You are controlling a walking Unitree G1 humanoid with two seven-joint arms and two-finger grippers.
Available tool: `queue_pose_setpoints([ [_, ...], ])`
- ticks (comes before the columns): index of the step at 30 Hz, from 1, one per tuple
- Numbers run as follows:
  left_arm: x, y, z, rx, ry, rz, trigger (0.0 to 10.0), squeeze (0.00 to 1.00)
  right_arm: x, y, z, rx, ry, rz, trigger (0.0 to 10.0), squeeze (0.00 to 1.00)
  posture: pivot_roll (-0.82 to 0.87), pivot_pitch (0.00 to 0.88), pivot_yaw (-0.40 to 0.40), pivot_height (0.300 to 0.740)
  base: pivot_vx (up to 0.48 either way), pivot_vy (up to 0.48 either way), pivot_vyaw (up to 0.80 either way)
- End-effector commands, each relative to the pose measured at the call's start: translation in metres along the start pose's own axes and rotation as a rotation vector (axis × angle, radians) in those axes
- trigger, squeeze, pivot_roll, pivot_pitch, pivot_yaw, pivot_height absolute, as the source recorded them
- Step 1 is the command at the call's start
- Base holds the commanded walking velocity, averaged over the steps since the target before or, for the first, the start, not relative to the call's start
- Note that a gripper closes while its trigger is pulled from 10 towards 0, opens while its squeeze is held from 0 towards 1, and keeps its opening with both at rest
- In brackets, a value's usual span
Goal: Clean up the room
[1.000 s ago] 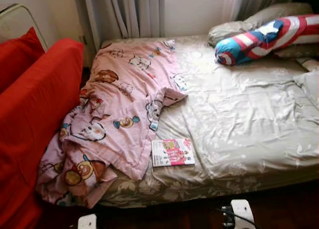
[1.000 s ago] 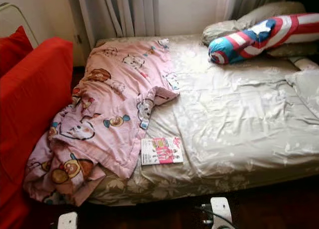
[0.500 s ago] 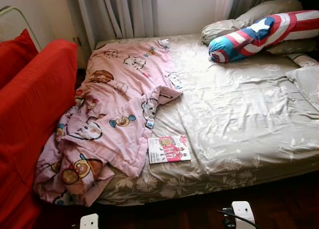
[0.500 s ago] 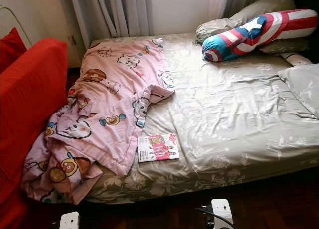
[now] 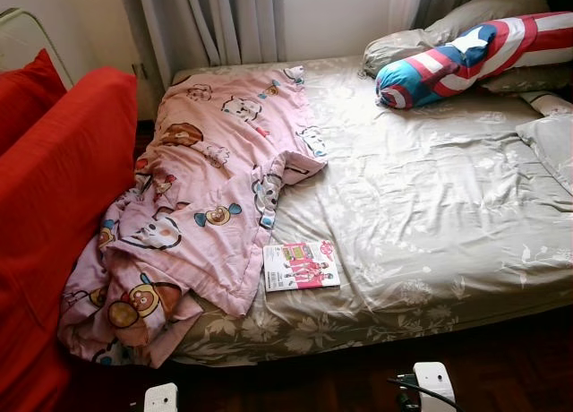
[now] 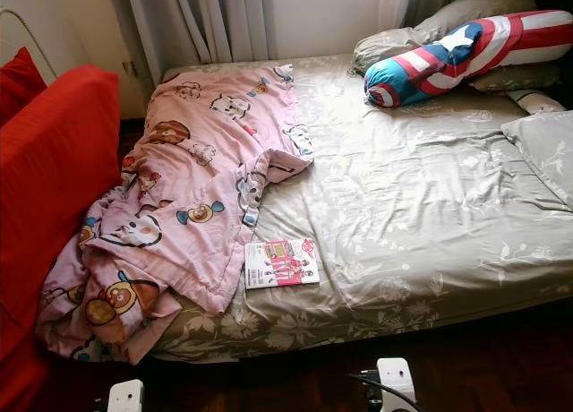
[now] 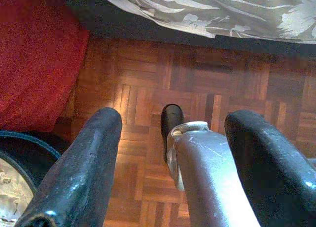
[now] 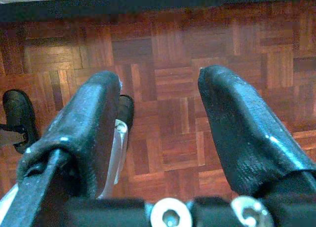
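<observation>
Inspector: Both grippers hang idle over the wood parquet floor. Left gripper: two black fingers spread apart, nothing between them. Right gripper: likewise spread and empty.

Clerk: And the items to be tidied?

Inspector: On the bed with the grey floral sheet, a crumpled pink cartoon-print blanket covers the side toward the robot's left and spills over the near corner, just beside the red sofa. A small pink-and-white magazine lies near the front edge, touching the blanket's hem. A red, white and blue striped bolster pillow rests by the grey pillows at the head.

Clerk: Any change over the last second?

Inspector: Only the head camera's view has shifted, slightly; the items themselves have not moved. Judgement: positioning only, cleanup not yet begun.
</observation>
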State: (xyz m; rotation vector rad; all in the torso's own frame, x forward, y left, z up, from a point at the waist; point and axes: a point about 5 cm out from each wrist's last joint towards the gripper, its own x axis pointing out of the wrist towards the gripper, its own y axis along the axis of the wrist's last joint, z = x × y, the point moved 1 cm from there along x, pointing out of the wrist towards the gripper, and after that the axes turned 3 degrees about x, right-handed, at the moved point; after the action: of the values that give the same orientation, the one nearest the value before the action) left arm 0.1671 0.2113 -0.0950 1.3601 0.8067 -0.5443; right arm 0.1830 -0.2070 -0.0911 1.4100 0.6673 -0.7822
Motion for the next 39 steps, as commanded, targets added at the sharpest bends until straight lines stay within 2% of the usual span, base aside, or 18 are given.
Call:
queue_pose_setpoints([
  [1, -0.003, -0.008, -0.008, -0.010, 0.019, -0.025, 10.0, 0.00, 0.000, -0.002, -0.003, 0.001, 0.010, -0.003, 10.0, 0.00, -0.05, 0.092, 0.030, 0.740, 0.000, 0.000, 0.80],
  [4, -0.003, -0.009, -0.009, -0.008, 0.019, -0.030, 10.0, 0.00, 0.000, -0.002, -0.004, 0.012, 0.008, -0.001, 10.0, 0.00, -0.05, 0.092, 0.031, 0.740, 0.000, 0.000, 0.70],
  [12, -0.003, -0.007, -0.009, -0.003, 0.018, -0.024, 10.0, 0.00, 0.000, 0.000, -0.007, 0.037, 0.009, 0.010, 10.0, 0.00, -0.05, 0.090, 0.033, 0.740, 0.000, 0.000, 0.00],
  [18, -0.003, -0.006, -0.009, -0.002, 0.017, -0.020, 10.0, 0.00, 0.001, 0.006, -0.010, 0.000, 0.028, 0.031, 10.0, 0.00, -0.05, 0.091, 0.034, 0.740, 0.000, 0.000, 0.09],
  [23, -0.002, -0.005, -0.009, -0.002, 0.016, -0.018, 10.0, 0.00, 0.001, 0.006, -0.008, 0.016, 0.022, 0.032, 10.0, 0.00, -0.05, 0.090, 0.034, 0.740, 0.048, 0.000, 0.64],
  [39, -0.002, -0.004, -0.009, -0.007, 0.017, -0.011, 10.0, 0.00, 0.002, 0.009, -0.011, -0.016, 0.040, 0.032, 10.0, 0.00, -0.05, 0.091, 0.030, 0.740, 0.106, 0.000, 0.00],
])
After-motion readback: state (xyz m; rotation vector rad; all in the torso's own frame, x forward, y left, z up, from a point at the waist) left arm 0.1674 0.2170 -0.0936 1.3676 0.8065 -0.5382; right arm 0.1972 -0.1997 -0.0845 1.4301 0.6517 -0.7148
